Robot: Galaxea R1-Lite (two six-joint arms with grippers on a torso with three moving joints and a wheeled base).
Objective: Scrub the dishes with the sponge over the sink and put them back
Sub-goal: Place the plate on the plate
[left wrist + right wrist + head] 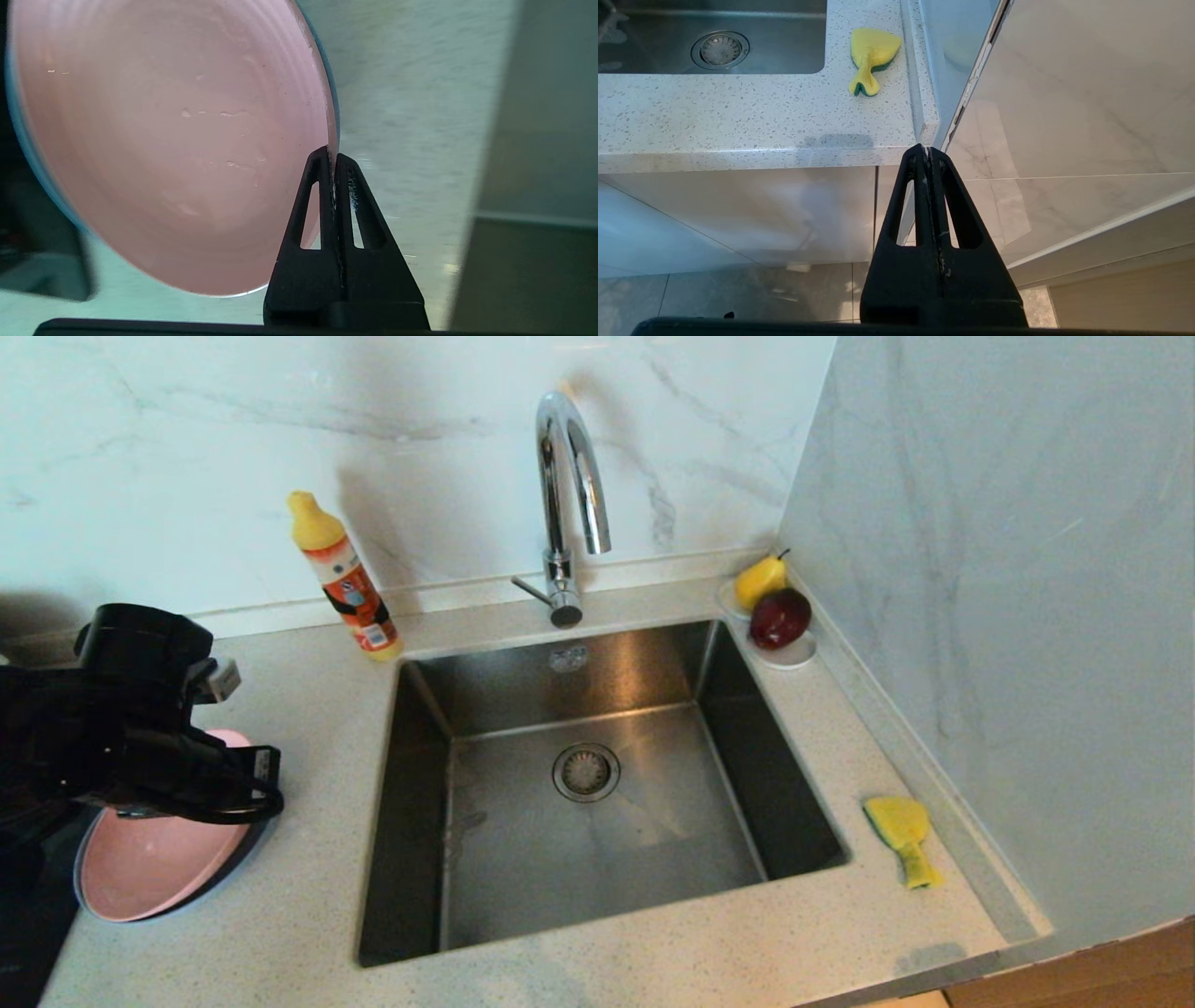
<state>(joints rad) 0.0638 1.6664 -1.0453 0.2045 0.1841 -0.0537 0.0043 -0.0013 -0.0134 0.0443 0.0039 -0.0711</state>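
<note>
Pinching the pink plate (177,140) by its thin rim near the table's left edge, my left gripper's (334,158) clenched fingers could let it slip while my right gripper (928,151), fingers closed on nothing, hangs parked.

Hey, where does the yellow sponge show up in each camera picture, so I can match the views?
Head view: the sponge lies on the counter to the right of the sink, near the side wall.
Left wrist view: not in it; the pink plate fills most of the picture.
Right wrist view: the sponge lies on the counter near the top, beside the sink.
Shared landmark: the round drain, seen in the head and right wrist views.
</note>
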